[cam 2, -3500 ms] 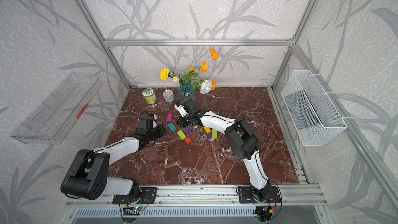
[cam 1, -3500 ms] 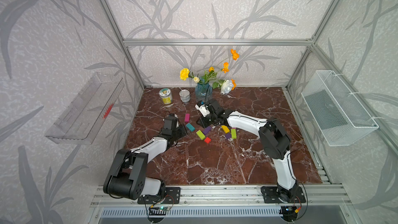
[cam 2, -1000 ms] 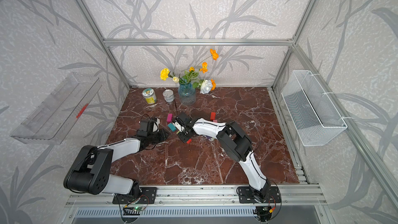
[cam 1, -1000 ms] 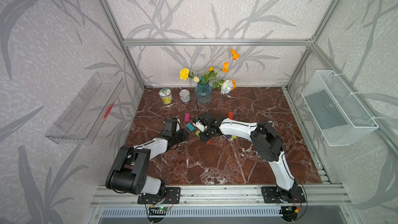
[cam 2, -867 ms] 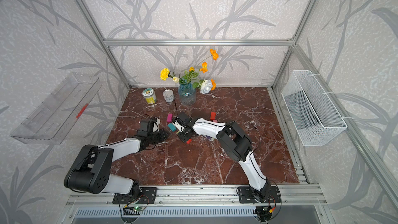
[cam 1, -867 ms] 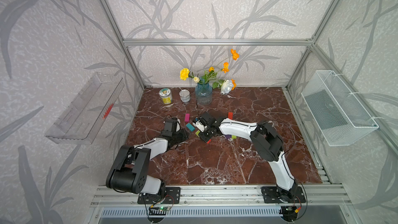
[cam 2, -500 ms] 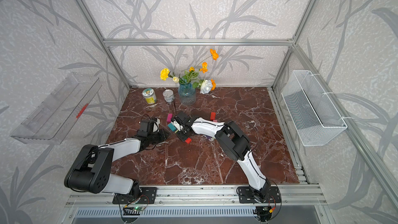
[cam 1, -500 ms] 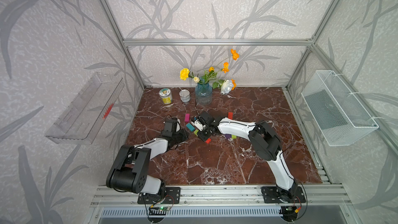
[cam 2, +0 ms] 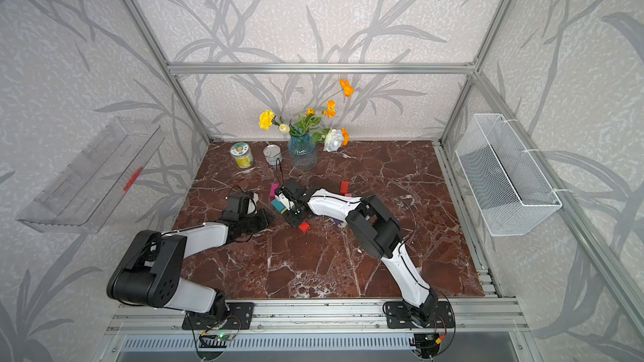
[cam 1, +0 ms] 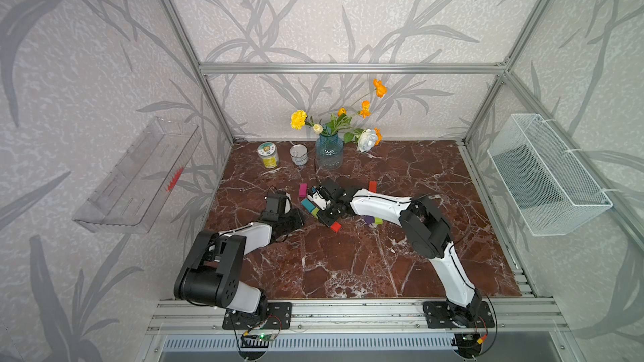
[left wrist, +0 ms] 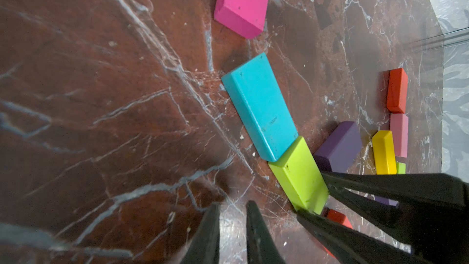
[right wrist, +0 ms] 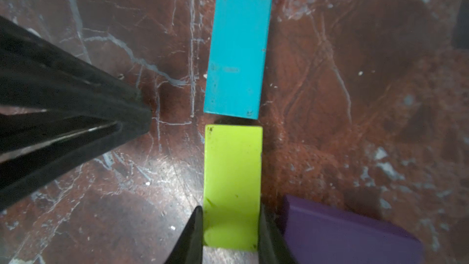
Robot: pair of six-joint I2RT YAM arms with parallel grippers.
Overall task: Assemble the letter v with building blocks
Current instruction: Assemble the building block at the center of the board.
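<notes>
building blocks lie clustered around the middle of the marble table (cam 1: 348,266). my right gripper (right wrist: 231,214) pinches the lime green block (right wrist: 232,181) across its width, at the end away from the teal block (right wrist: 237,54). these two lie flat, end to end in one line, with a thin dark seam between them. purple block (right wrist: 342,229) sits just beside the lime one. magenta block (left wrist: 242,1) lies beyond the teal, apart from it. my left gripper (left wrist: 232,212) sits near the lime block, fingers nearly together with a narrow gap, nothing between them. red cube (cam 1: 336,227) is near the right gripper.
</notes>
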